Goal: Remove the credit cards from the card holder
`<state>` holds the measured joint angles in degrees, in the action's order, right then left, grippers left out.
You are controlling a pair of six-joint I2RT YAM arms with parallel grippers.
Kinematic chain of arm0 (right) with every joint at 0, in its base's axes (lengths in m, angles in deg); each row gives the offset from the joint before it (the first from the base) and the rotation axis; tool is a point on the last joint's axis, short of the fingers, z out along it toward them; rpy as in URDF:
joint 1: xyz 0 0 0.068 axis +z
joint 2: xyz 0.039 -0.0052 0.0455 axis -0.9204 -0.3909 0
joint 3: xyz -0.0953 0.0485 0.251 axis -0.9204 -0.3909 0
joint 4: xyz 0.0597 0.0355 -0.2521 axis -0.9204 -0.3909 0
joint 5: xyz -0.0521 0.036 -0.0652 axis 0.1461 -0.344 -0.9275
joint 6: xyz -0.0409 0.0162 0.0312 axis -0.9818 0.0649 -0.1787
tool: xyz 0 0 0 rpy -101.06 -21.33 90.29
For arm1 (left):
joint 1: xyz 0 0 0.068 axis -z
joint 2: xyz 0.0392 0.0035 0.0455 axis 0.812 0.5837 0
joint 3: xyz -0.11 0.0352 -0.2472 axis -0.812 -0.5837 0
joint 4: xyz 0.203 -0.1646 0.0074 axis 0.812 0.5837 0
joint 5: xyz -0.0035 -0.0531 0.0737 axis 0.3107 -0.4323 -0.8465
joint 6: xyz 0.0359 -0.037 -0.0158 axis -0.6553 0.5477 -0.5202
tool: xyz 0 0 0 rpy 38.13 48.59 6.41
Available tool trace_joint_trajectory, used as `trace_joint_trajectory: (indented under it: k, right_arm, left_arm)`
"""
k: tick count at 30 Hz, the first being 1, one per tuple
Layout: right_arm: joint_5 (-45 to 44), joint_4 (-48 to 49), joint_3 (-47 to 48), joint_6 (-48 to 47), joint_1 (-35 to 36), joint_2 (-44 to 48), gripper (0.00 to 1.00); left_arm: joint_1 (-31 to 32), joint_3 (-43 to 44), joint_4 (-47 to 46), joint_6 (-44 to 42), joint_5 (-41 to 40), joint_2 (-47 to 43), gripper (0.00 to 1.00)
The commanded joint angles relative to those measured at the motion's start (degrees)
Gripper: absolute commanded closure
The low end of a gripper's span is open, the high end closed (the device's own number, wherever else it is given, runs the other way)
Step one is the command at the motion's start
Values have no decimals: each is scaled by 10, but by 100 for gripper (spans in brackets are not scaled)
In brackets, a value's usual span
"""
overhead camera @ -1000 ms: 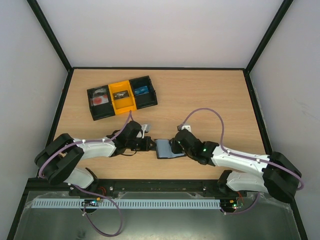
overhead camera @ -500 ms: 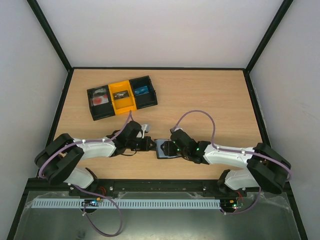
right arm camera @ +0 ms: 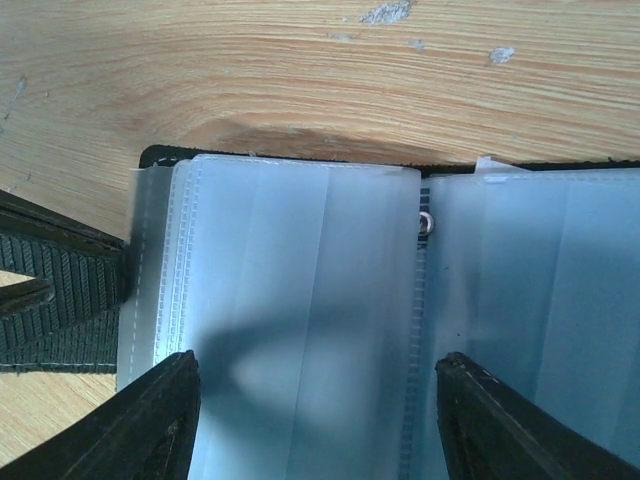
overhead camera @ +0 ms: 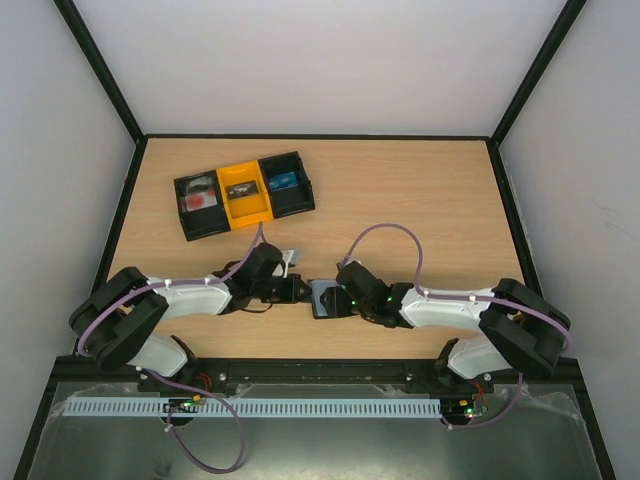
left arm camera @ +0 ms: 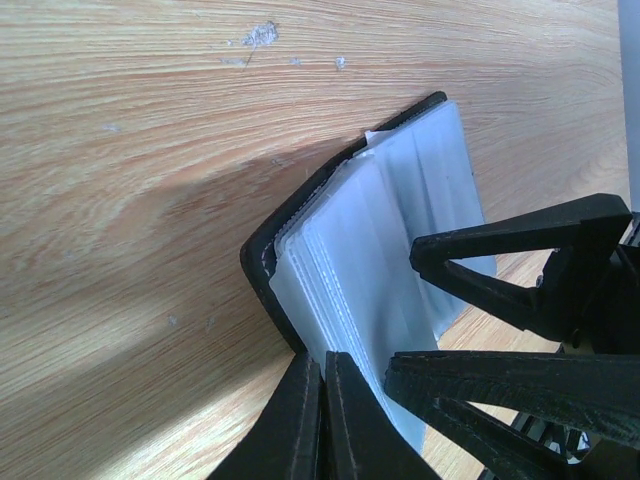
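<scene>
From above, the card holder [overhead camera: 323, 296] is seen lying open near the middle of the tabletop's [overhead camera: 420, 190] near edge, caught between the two arms, with the black-and-yellow tray [overhead camera: 243, 194] well apart toward the far left corner. The left gripper [overhead camera: 296, 290] is pressed in at the holder's left side, and the right gripper [overhead camera: 340, 298] is lowered over its right half. Over to the left wrist view: the left jaws are shown closed tight, pinched on the edge of the black cover [left arm camera: 262, 265], while the other arm's fingers are spread above the fanned sleeves [left arm camera: 400, 250]. In the right wrist view the right jaws are held wide, with nothing gripped, straddling a frosted sleeve page. The holder is shown as a thin black folding cover filled with a stack of milky, translucent plastic pockets, stitched along their edges and joined at a small rivet [right arm camera: 426, 220]. No credit cards can be told for certain through the frosting; a small pale corner [right arm camera: 490, 163] poking out at the far edge may be one. The holder is judged light and floppy, its pockets slick and easily creased. It is best pinned by the stiffer cover, with any card taken by an exposed edge and drawn out along its pocket.
</scene>
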<state>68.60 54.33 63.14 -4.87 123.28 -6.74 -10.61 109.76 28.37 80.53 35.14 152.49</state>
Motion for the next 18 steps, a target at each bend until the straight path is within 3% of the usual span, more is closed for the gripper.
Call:
trace_joint_trajectory:
  k: [1,8,18]
  right_arm:
    - [-4,8,0,-11,6,-14,35]
    - [6,13,-1,-12,6,-15,29]
    - [-11,-5,-1,-14,7,-30,30]
  left_arm:
    - [0,-6,-3,-4,2,-11,97]
    - [1,-5,-3,-5,3,-6,97]
    - [1,-4,-3,-5,4,-8,97]
